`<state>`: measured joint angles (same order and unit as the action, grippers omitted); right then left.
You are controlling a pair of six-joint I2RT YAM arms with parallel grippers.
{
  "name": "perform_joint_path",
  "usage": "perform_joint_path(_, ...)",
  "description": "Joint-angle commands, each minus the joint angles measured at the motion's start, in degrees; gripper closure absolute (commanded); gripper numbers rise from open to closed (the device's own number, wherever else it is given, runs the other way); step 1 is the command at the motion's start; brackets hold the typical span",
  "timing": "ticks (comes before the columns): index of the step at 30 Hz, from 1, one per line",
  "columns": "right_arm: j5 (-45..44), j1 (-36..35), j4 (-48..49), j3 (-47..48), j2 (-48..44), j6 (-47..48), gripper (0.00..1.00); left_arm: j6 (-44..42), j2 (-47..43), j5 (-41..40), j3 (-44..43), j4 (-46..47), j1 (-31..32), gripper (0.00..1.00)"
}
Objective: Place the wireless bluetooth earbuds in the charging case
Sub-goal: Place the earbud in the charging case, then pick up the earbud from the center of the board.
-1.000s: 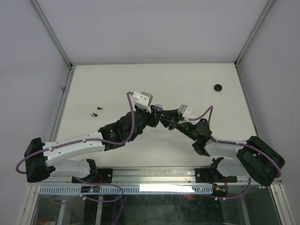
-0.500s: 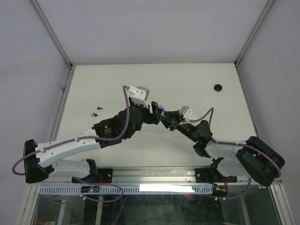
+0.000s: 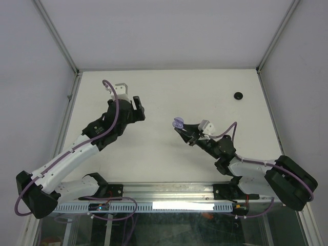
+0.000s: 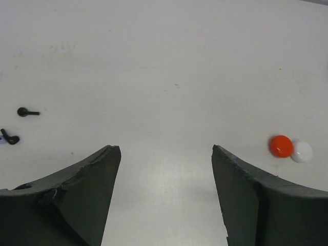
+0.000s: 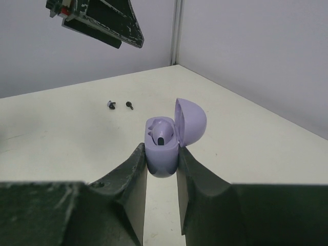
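My right gripper [image 3: 179, 124] [image 5: 161, 151] is shut on the open lavender charging case [image 5: 163, 154], holding it upright above the table with its lid [image 5: 190, 122] swung right. A dark slot shows inside the case. My left gripper [image 3: 139, 108] [image 4: 164, 149] is open and empty, to the left and well apart from the case. A red round thing and a white round thing lie touching on the table, right of the left fingers. A black round disc [image 3: 238, 95] lies far right on the table.
Two tiny black stemmed pieces [image 4: 26, 111] [image 4: 10, 137] lie at the table's left; they also show in the right wrist view [image 5: 111, 104] [image 5: 129, 105]. The left gripper's fingers [image 5: 97, 20] hang at that view's top. Grey walls with metal posts [image 5: 177, 32] enclose the white table [image 3: 205, 87].
My left arm has drawn back from the case, swinging left and farther up the table, its jaws open. My right gripper still holds the case and has shifted slightly right.
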<state>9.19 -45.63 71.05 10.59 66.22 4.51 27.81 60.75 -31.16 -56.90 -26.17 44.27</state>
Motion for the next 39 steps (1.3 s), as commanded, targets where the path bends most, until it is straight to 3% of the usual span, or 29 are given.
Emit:
perform_joint_path(1, -1.04, -0.04, -0.22, -1.44, -2.55, 2.65, 1.0, -0.23, -1.46, 4.97, 0.8, -3.7, -7.44, 0.26)
perform_joint_path(7, -1.2, -0.07, 0.01, -2.77, -2.49, 3.89, 1.0, -3.66, 1.51, 8.04, 1.59, -5.91, -18.44, 0.26)
perform_joint_path(12, -1.11, -0.04, 0.97, -3.57, -1.68, 3.78, 1.0, -5.59, 6.2, 15.35, 2.72, -5.75, -29.11, 0.26)
perform_joint_path(19, -1.62, -0.04, -0.47, -4.22, -2.66, 4.22, 1.0, -6.96, 14.42, 20.13, 4.06, -3.81, -38.97, 0.25)
perform_joint_path(25, -2.29, -0.07, -1.64, -4.19, -3.19, 4.78, 1.0, -6.24, 20.67, 24.81, 4.77, -1.26, -43.4, 0.25)
perform_joint_path(39, -3.21, -0.03, -2.56, -4.39, -4.4, 5.24, 1.0, -6.96, 33.93, 22.43, 0.66, -0.44, -44.08, 0.26)
